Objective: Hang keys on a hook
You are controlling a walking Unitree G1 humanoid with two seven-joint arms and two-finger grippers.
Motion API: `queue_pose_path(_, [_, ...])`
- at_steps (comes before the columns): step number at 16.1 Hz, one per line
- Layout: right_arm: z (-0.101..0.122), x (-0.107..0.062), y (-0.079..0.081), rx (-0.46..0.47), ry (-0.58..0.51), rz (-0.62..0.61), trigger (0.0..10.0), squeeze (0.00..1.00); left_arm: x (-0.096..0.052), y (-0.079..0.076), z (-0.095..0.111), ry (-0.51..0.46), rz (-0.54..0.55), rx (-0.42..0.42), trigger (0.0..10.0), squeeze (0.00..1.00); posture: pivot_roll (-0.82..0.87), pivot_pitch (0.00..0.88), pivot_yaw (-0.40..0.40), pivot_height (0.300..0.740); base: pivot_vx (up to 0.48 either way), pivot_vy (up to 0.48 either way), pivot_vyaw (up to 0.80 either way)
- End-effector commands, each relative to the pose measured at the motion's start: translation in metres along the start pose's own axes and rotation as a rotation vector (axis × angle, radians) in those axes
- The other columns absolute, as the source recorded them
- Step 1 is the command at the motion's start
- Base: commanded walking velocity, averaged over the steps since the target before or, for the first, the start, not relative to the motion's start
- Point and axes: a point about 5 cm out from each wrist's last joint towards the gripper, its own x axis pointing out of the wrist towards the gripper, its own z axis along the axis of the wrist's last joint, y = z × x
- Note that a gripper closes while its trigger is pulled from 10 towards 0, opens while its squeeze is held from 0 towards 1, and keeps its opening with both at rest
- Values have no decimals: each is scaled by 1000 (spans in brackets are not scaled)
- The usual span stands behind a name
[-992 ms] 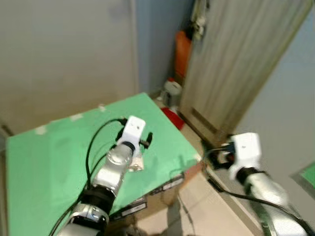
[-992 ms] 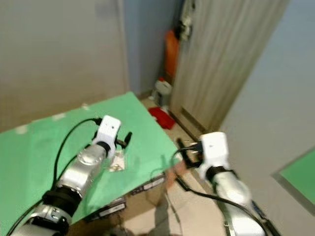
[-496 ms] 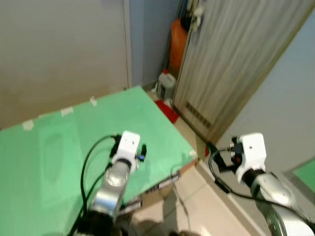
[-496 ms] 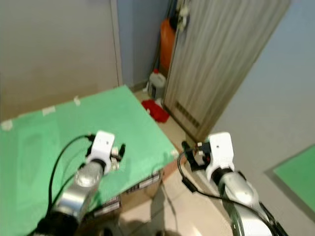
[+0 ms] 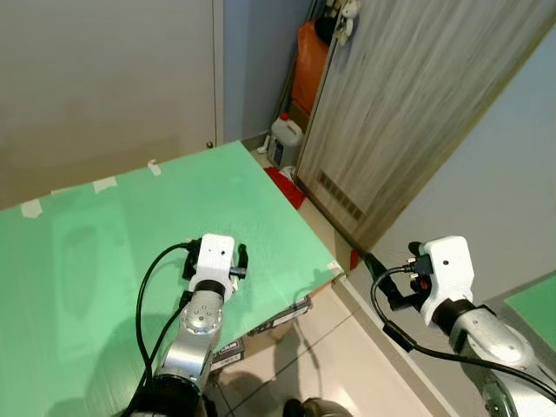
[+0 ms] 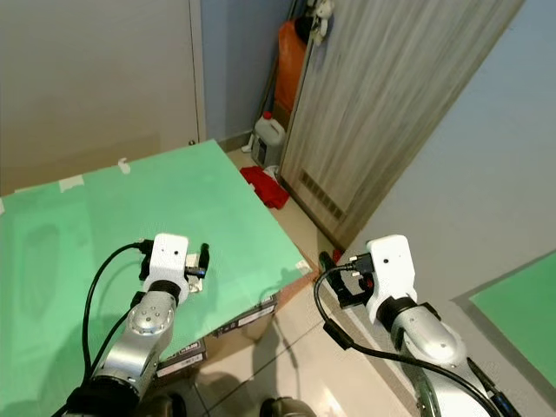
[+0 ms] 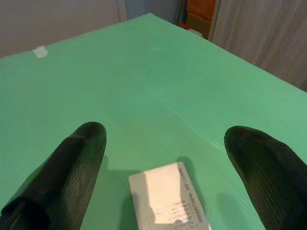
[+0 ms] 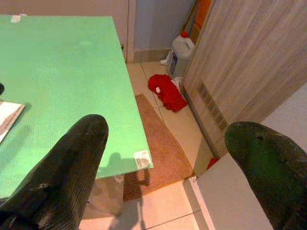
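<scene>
Green table (image 5: 104, 252): white card (image 7: 168, 199) flat between left gripper (image 7: 168, 158) (fingers spread); right gripper (image 8: 168, 158) spread.

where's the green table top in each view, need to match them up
left eye: green table top covers the left half
right eye: green table top covers the left half
left wrist: green table top spreads ahead
right wrist: green table top beside floor tiles
shared landmark: grey wooden door
</scene>
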Motion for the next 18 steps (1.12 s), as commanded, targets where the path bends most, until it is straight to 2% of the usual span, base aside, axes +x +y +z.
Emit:
queue_pose_path(1, [1,-6,-7,-6,7,-24,10000,0,0,-7,-5,10,-14,-18,10000,0,-229,158,-149,740,0,0,0])
queue_pose_path(3, [0,-6,-7,0,11,-34,10000,0,-3,-14,-13,34,-51,-28,10000,0,-228,163,-145,740,0,0,0])
queue_pose_path(6, [-1,-8,-3,10,15,-29,10000,0,-7,-15,-26,72,-44,-25,10000,0,-230,171,-138,740,0,0,0])
queue_pose_path(9, [-3,-10,-2,18,22,-30,10000,0,-6,-14,-31,90,-35,-20,10000,0,-231,173,-137,740,0,0,0])
queue_pose_path(18, [-6,-12,2,28,40,-25,10000,0,-7,-19,-50,229,-61,-57,10000,0,-235,174,-129,740,0,0,0])
